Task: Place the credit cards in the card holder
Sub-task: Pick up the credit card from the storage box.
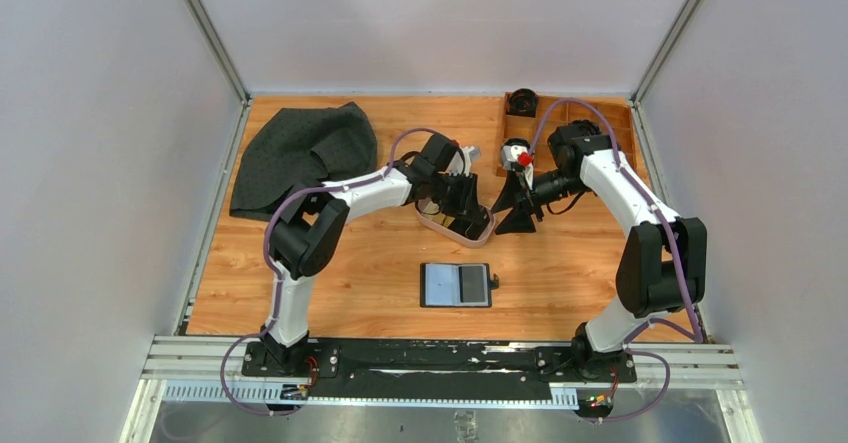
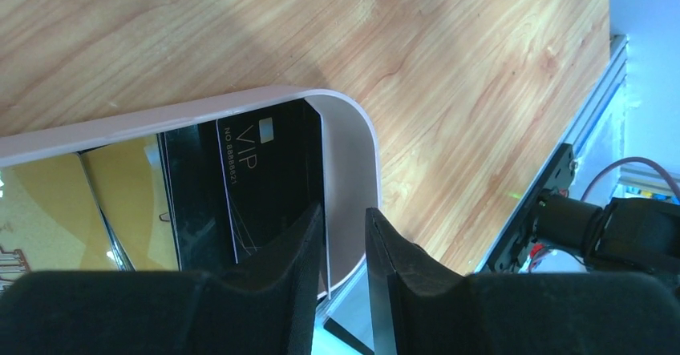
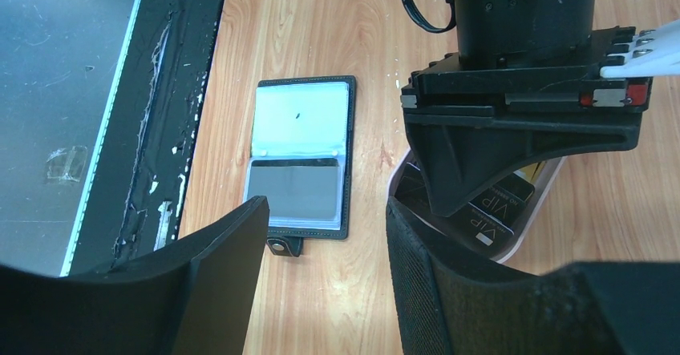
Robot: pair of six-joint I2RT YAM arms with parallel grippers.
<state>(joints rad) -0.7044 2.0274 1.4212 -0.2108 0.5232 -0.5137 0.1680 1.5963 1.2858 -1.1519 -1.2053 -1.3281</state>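
Observation:
The card holder [image 1: 458, 285] lies open on the table near the front, with a silver-grey card [image 1: 473, 283] in its right pocket; the right wrist view shows the holder too [image 3: 301, 159]. The pinkish tray [image 2: 240, 102] holds a black VIP card [image 2: 269, 179] and gold cards [image 2: 48, 211]. My left gripper [image 2: 345, 211] straddles the tray's end wall, one finger inside over the black card and one outside, still closing. My right gripper [image 3: 325, 207] is open and empty above bare table to the right of the tray [image 3: 529, 227], just right of the left gripper [image 1: 468, 213].
A dark cloth [image 1: 300, 153] lies at the back left. A wooden compartment box [image 1: 575, 123] stands at the back right, with a black round object [image 1: 522, 101] beside it. The metal rail [image 1: 440, 358] runs along the front.

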